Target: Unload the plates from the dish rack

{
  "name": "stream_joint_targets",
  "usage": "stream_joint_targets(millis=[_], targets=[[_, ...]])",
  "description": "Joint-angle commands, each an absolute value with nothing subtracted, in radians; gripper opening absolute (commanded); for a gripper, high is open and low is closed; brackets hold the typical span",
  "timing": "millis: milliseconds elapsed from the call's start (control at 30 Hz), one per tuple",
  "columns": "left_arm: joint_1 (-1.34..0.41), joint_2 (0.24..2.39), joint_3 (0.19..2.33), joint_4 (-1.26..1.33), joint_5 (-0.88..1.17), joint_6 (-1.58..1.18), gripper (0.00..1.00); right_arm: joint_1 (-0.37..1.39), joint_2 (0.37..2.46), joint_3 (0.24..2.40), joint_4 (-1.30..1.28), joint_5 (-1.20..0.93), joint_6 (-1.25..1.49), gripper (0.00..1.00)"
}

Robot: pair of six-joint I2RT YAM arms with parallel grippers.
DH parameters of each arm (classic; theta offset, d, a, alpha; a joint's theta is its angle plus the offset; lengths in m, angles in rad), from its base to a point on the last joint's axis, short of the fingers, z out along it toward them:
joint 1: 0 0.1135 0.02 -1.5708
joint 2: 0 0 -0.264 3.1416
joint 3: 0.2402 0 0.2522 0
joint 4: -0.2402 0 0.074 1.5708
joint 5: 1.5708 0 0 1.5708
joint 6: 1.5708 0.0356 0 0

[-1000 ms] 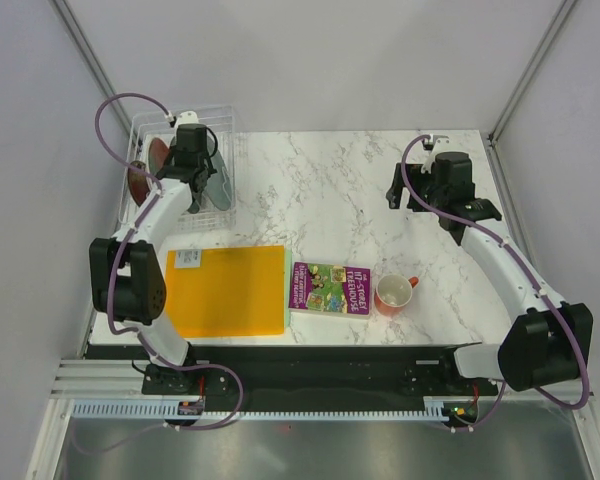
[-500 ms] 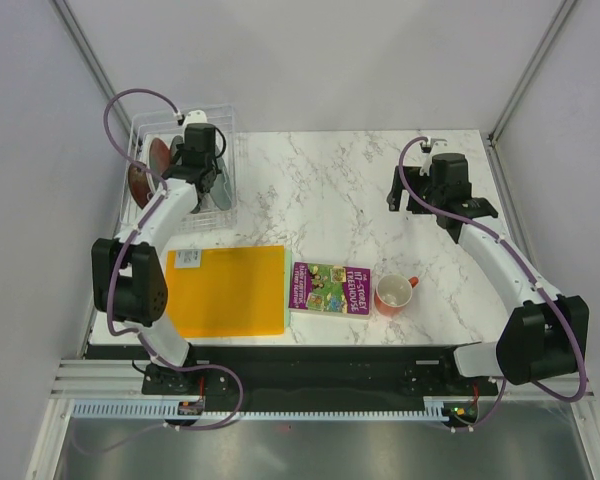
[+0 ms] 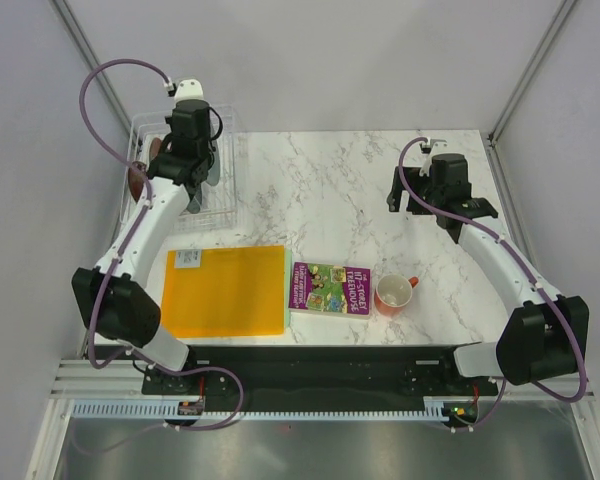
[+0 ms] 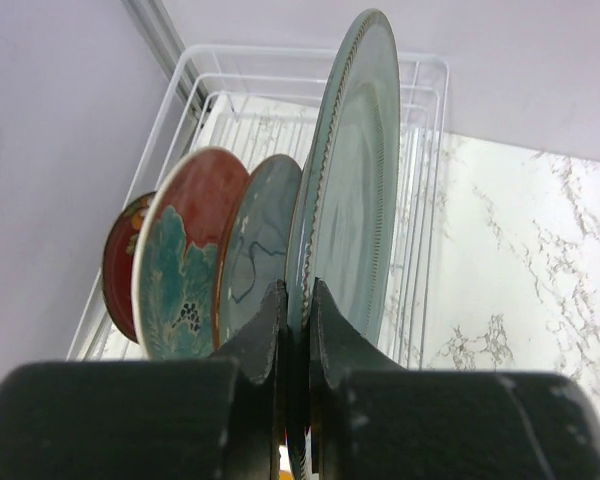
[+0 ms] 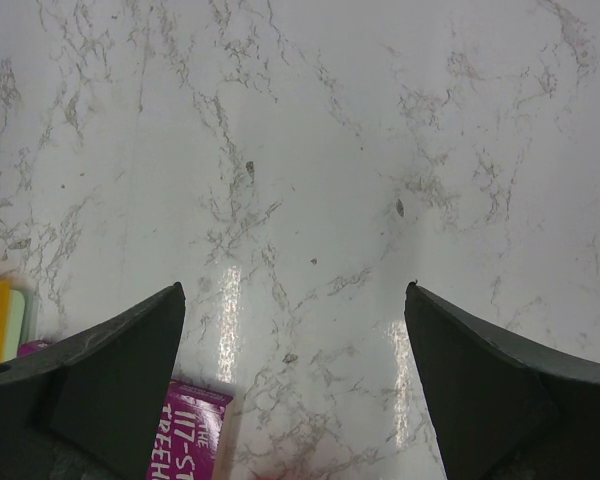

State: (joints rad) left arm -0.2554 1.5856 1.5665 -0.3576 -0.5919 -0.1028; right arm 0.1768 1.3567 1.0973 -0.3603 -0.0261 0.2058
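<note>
Grey-green and upright, one plate (image 4: 358, 190) is clamped at its lower rim between the closed fingers of the left gripper (image 4: 298, 302), over the dish rack (image 4: 417, 160). Three other plates (image 4: 185, 265) stand on edge in the rack just beside it. The right gripper (image 5: 295, 300) hangs wide open and empty above the marble table (image 5: 310, 150).

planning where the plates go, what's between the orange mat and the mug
A purple book lies flat between the orange mat and the mug; the top view shows it.
</note>
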Motion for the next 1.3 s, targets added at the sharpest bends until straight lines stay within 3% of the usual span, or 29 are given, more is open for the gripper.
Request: stream_joint_targets(millis=[0,133,300,467,667,1000,1267], targets=[[-0.264,1.47,1.654,-0.262,-0.643,-0.046,0.02,0.179,1.335,1.106,-0.357,-0.026,0.204,0.98],[-0.264,1.422,1.654,-0.305,-0.557,-0.11,0.02,0.178,1.333,1.109,-0.359,-0.031,0.206,0.98],[-0.264,1.385,1.643,-0.345,-0.215,-0.262,0.02,0.178,1.322,1.111,-0.357,-0.014,0.206,0.98],[-0.271,1.422,1.592,-0.257,0.127,-0.402,0.02,0.179,1.296,1.112,-0.359,-0.006,0.204,0.98],[-0.301,1.517,1.505,-0.074,0.348,-0.528,0.02,0.178,1.285,1.115,-0.365,0.031,0.202,0.98],[-0.333,1.756,1.523,0.064,0.48,-0.646,0.02,0.178,1.333,1.131,-0.348,0.003,0.201,0.98],[-0.342,1.703,1.428,0.187,0.564,-0.715,0.02,0.135,1.457,1.132,-0.187,-0.302,0.368,0.98]])
